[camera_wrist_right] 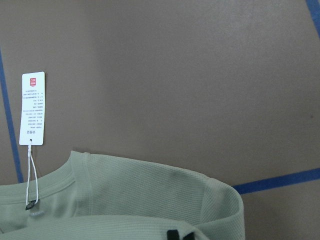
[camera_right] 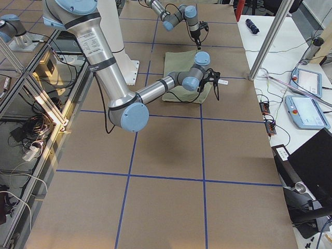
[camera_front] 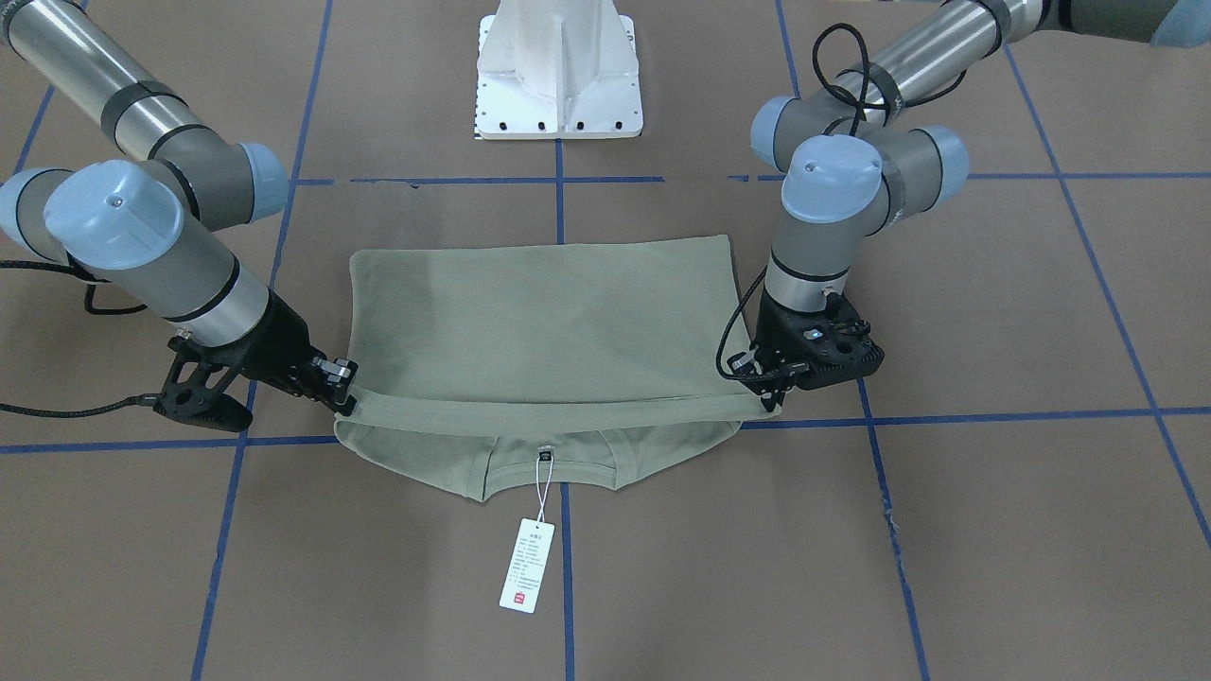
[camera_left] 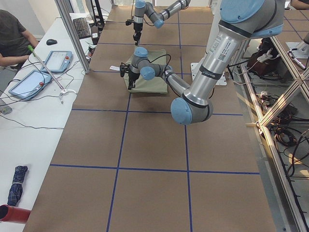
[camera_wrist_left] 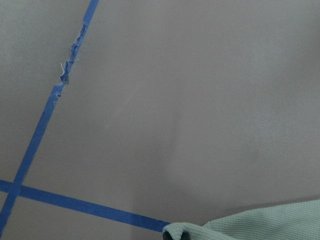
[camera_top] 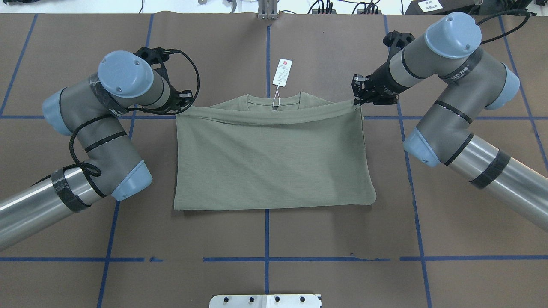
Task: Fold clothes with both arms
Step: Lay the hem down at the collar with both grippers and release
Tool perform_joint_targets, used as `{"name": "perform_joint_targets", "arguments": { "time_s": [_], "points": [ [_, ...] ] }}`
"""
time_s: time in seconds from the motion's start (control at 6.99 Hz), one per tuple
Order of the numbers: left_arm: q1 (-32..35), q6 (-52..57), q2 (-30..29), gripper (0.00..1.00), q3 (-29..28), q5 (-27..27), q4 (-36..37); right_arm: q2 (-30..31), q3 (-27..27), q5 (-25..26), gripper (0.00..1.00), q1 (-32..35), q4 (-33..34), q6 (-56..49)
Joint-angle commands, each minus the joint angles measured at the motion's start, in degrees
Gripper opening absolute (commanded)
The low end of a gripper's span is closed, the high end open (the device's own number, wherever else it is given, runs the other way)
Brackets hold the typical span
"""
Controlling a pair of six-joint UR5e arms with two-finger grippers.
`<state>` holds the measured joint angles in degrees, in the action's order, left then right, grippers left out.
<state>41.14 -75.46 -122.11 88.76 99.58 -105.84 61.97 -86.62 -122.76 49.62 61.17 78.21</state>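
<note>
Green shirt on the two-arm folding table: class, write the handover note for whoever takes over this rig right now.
Left claw: shut on one corner of the shirt, at its carried edge.
Right claw: shut on the other corner.
Position: shirt lies on the table, collar away from the robot, hang tag on the table beyond it.
Done: near half folded over; carried edge held taut between the claws, just short of the collar.
Left: lower the edge, open both claws, withdraw; probably another fold after that.
</note>
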Motion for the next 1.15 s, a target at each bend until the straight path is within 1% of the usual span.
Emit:
{"name": "perform_joint_targets", "arguments": {
  "time_s": [0.0,0.29,0.43,0.57,0.72,0.86,1.0],
  "points": [
    [-0.2,-0.4,-0.3,0.0,-0.2,0.0,-0.7,0.0,0.0,0.1,0.0,0.0,0.0,-0.1],
    [-0.3,-0.4,-0.3,0.0,-0.2,0.0,-0.8,0.0,0.0,0.1,0.0,0.5,0.1,-0.1],
    [-0.3,-0.4,-0.3,0.31,-0.2,0.0,-0.7,0.0,0.0,0.0,0.0,0.5,0.1,-0.1],
    [-0.4,-0.1,-0.2,0.69,-0.2,0.0,-0.7,0.0,0.4,0.1,0.99,0.2,0.0,0.0],
    [-0.4,0.1,-0.6,1.0,0.0,0.1,-0.5,0.0,0.4,0.1,1.0,-0.2,0.0,-0.3],
    [-0.4,0.2,-0.8,1.0,0.3,0.2,-0.4,0.1,0.4,-0.2,1.0,-0.2,-0.1,-1.8],
    [-0.3,0.1,-0.8,1.0,0.5,0.3,-0.1,0.8,-2.2,-0.6,1.0,-0.8,-0.1,-0.8]
  ]
}}
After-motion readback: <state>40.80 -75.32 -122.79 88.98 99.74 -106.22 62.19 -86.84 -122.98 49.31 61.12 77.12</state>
